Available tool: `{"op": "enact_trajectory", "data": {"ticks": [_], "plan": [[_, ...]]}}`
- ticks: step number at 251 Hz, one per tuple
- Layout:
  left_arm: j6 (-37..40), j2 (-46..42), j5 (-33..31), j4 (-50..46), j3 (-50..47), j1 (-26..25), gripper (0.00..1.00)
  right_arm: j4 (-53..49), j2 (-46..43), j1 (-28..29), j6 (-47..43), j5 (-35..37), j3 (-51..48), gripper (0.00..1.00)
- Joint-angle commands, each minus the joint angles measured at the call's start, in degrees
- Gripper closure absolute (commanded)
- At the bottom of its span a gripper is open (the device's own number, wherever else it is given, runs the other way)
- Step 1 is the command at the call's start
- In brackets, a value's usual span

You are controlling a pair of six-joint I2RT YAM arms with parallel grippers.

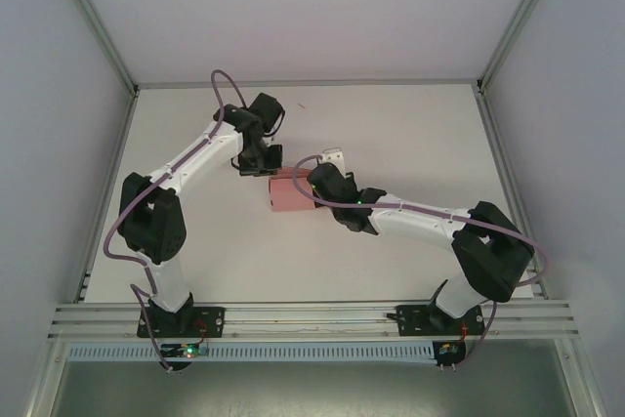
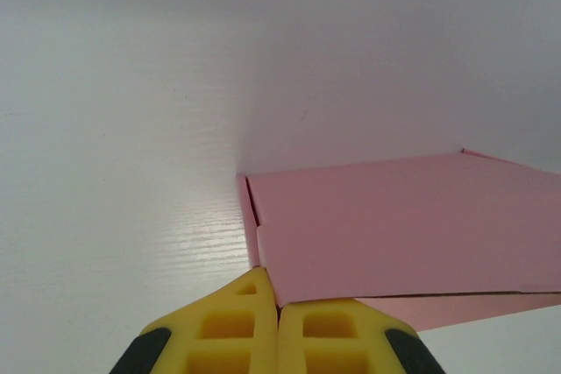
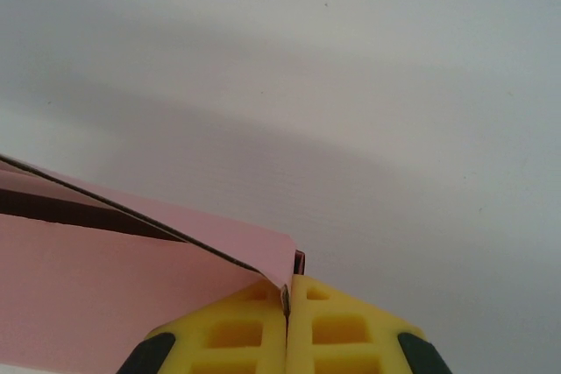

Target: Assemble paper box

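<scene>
A: Where is the plain pink thin-card paper box (image 1: 288, 194)?

B: Near the middle of the flat white table (image 1: 410, 144), lying between the two arms. In the overhead view the left gripper (image 1: 258, 165) sits at its far edge and the right gripper (image 1: 314, 186) at its right side.

A: How does the left claw stand?

B: In its wrist camera, the yellow ribbed fingers (image 2: 237, 321) are pressed together with no gap along the seam. Their tips meet the paper box at its near corner, where a narrow side wall folds up beside the broad top panel. Whether any card sits between the tips, I cannot tell.

A: And the right claw?

B: Its yellow fingers (image 3: 342, 330) are also pressed tight. A pink flap with a dark edge runs down from the left straight into the seam between the tips, so it looks to be pinching the corner of that flap.

A: Is the box closed up?

B: Not fully. From the right wrist a dark slit shows under the raised flap, with another pink layer below it. From the left wrist the top panel looks flat and smooth, and a lower pink layer juts out beneath its near edge.

A: What else lies on the table?

B: The arms' shadows.
</scene>
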Motion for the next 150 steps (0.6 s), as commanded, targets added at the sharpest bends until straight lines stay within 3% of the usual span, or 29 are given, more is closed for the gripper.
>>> {"op": "enact_trajectory", "data": {"ticks": [1, 96, 114, 136, 150], "plan": [[-1.2, -0.5, 3.1, 0.3, -0.2, 0.1, 1.0, -9.7, 3.4, 1.3, 0.4, -7.3, -3.8, 1.0], [2.3, -8.3, -1.1, 13.7, -20.0, -2.9, 1.0, -7.8, 3.1, 1.0, 0.9, -8.7, -5.1, 1.0], [3.5, -9.9, -4.6, 16.9, -24.1, -4.9, 1.0, -6.6, 2.6, 1.1, 1.0, -8.0, -5.9, 1.0], [2.6, -12.1, -11.6, 23.7, -31.0, -8.3, 1.0, -5.1, 1.9, 0.9, 1.5, -7.5, -7.1, 1.0], [1.3, -12.9, -8.7, 30.2, -35.8, -9.4, 1.0, -3.9, 1.9, 0.8, 1.6, -8.0, -7.7, 1.0]]}}
